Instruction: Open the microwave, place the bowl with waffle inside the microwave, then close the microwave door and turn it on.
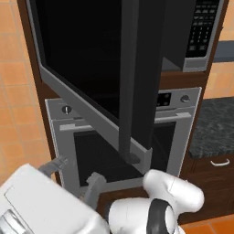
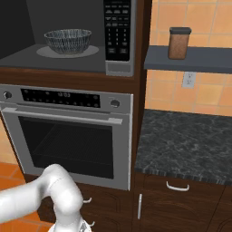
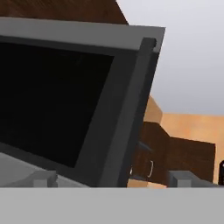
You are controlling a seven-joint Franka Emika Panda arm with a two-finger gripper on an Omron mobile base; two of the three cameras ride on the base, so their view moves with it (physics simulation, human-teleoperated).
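From the left base view, the microwave door (image 1: 114, 77) stands swung wide open, its dark thick edge facing out, and below it the hand (image 1: 75, 176) sits low in front of the oven (image 1: 123, 137), its two grey fingers spread apart and holding nothing. From the right base view, the microwave (image 2: 118, 36) shows its open cavity, and the bowl with waffle (image 2: 68, 41) already rests inside on the round tray; a brown jar (image 2: 179, 43) stands on the shelf (image 2: 190, 60) to the right, above the dark stone bench (image 2: 186, 140). In the hand view, the door's black glass and steel frame loom close ahead. I'd judge opening and placing are done; closing the door and switching it on are left.
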